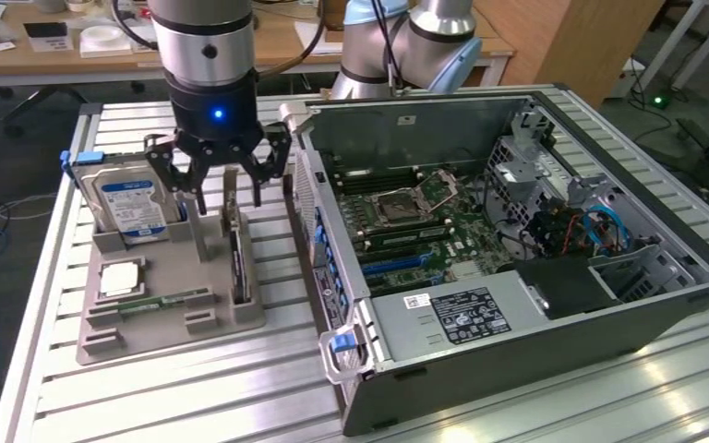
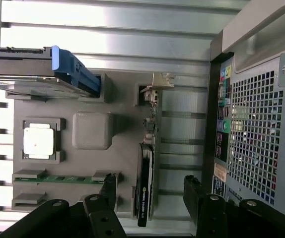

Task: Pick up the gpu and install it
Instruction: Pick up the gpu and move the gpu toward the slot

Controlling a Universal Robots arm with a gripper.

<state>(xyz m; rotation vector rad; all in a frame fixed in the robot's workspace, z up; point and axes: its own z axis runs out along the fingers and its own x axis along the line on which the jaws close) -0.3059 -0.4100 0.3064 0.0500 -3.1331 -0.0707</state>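
The gpu [image 1: 239, 257] stands on its edge in a slot of the grey holder tray [image 1: 170, 323], a thin green card with a black fan on one face. In the wrist view the gpu [image 2: 146, 168] appears edge-on, with its silver bracket [image 2: 155, 85] at the far end. My gripper [image 1: 225, 201] hangs just above the card with its black fingers [image 1: 193, 196] spread. In the wrist view my gripper [image 2: 150, 192] is open and straddles the card, one fingertip [image 2: 108, 188] on each side and a gap to the board on both.
On the tray are a silver hard drive with a blue label [image 1: 133, 205], a square processor [image 1: 121, 279] and a memory stick [image 1: 158, 302]. The open computer case [image 1: 515, 231] lies at the exterior view's right, its motherboard showing blue slots [image 1: 391, 264]. Its rear wall [image 2: 256, 129] is close to the card.
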